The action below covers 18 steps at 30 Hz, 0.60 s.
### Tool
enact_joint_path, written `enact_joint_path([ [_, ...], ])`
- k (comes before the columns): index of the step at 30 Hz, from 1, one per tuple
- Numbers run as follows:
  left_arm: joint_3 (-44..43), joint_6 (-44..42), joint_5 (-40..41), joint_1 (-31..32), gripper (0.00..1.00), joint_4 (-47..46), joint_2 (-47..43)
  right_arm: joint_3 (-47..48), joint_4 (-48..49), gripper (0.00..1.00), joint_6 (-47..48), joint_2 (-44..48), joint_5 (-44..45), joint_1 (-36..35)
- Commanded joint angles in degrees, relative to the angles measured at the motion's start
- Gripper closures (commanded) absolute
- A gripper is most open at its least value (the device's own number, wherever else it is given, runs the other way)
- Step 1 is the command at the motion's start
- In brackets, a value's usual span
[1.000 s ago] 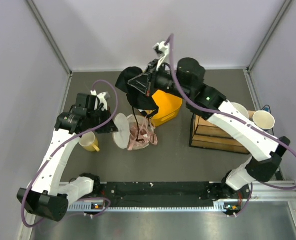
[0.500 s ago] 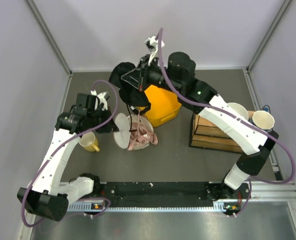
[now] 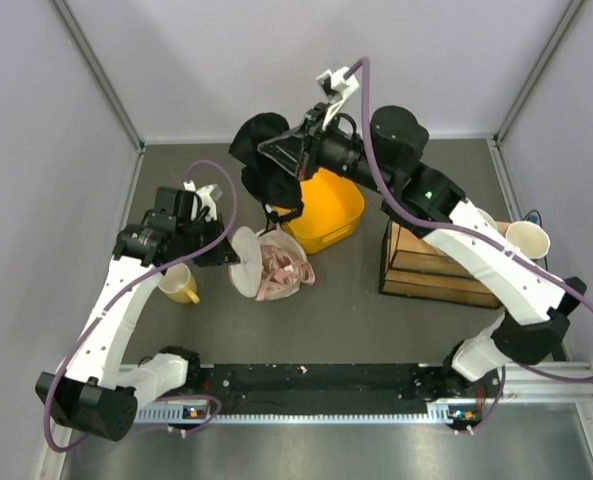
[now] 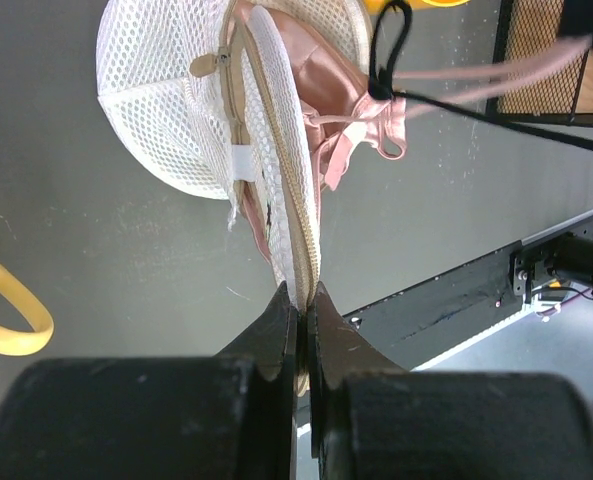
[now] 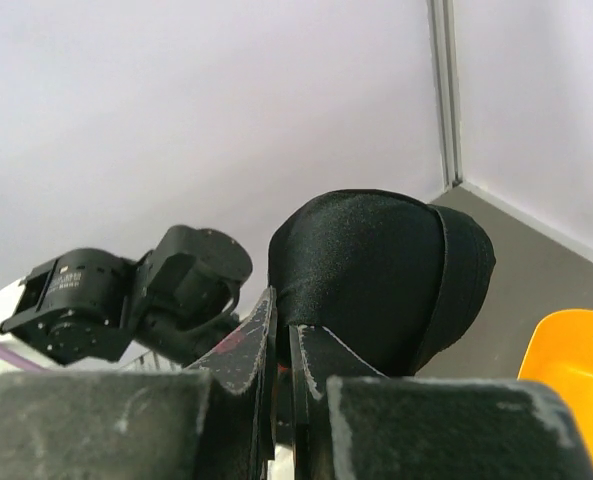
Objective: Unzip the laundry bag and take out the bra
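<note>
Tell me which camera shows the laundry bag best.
The left wrist view: the laundry bag appears close up, zip rim open and pinched by the left end effector. The top external view shows it small. The right wrist view misses it, showing only a black bra.

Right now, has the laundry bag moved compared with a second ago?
No. The laundry bag sits in the same spot beside the yellow mug, its rim pinched in the left gripper.
</note>
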<state>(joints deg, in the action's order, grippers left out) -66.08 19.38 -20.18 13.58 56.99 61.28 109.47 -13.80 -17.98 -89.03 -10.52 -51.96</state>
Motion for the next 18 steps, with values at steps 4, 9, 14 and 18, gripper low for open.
enact_joint_path([
  [4,0.3,0.3,-2.6,-0.2,1.00,-2.6,0.9,-6.9,-0.1,1.00,-2.1,-1.2,-4.2,0.3],
  [9,0.5,-0.1,-2.4,-0.2,1.00,-2.2,0.8,-7.7,4.4,1.00,1.2,4.8,-1.6,-1.1],
  [14,0.6,0.2,-3.7,-0.2,1.00,-2.8,1.0,-5.0,0.2,1.00,3.4,2.3,0.8,0.3],
  [18,0.9,0.4,-3.7,-0.2,1.00,-2.9,0.8,-6.2,4.0,1.00,4.4,6.8,0.1,-1.7],
])
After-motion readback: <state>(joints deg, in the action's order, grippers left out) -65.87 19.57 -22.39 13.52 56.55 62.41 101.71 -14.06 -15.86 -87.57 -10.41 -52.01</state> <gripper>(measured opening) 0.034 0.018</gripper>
